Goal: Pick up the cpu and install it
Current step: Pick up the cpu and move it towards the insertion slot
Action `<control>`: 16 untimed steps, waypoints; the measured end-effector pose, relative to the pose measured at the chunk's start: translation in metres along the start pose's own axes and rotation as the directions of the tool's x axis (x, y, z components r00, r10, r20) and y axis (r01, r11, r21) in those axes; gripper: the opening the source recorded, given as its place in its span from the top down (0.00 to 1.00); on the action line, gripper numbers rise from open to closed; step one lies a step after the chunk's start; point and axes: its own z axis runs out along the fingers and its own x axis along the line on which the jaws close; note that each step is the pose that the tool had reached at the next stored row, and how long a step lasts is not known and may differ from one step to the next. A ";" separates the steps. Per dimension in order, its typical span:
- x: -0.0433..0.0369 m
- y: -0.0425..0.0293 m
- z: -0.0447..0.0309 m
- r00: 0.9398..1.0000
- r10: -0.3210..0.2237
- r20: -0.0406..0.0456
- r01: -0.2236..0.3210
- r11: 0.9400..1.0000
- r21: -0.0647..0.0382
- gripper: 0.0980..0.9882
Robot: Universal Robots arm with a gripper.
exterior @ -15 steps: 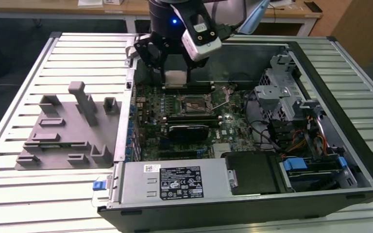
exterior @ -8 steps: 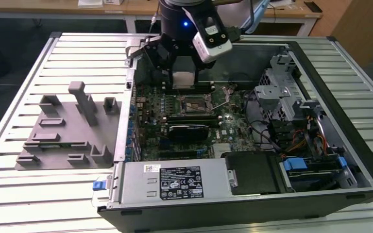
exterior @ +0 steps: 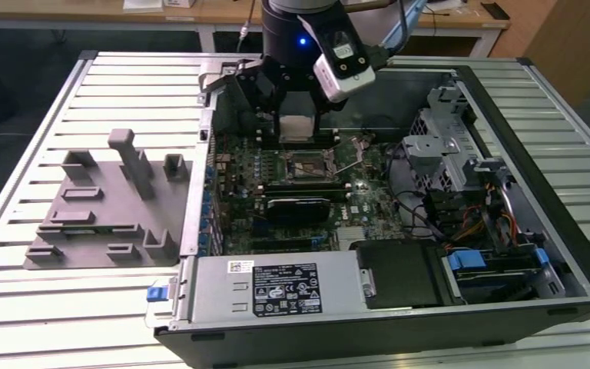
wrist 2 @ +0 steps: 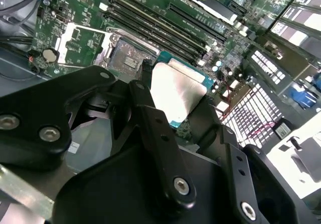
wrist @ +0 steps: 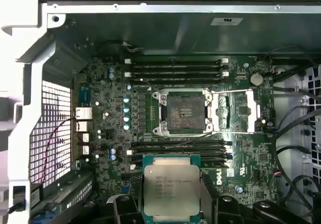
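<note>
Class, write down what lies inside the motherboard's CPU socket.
The socket stands open, holding only its contact field, no chip. Nothing covers it in the first wrist view. The cpu is clamped in the gripper.

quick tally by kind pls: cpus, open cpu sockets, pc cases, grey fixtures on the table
cpu: 1, clamped between the jaws of the gripper
open socket: 1, nothing in it
computer case: 1, side open
grey fixture: 1, on the slatted table at the exterior view's left
total: 4
</note>
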 end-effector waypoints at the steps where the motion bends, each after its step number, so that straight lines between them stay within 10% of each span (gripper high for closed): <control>1: -0.0007 0.0001 0.0007 1.000 0.000 0.000 0.000 1.000 0.001 0.50; 16: -0.0148 0.0099 0.0205 1.000 -0.001 0.001 0.001 1.000 0.020 0.50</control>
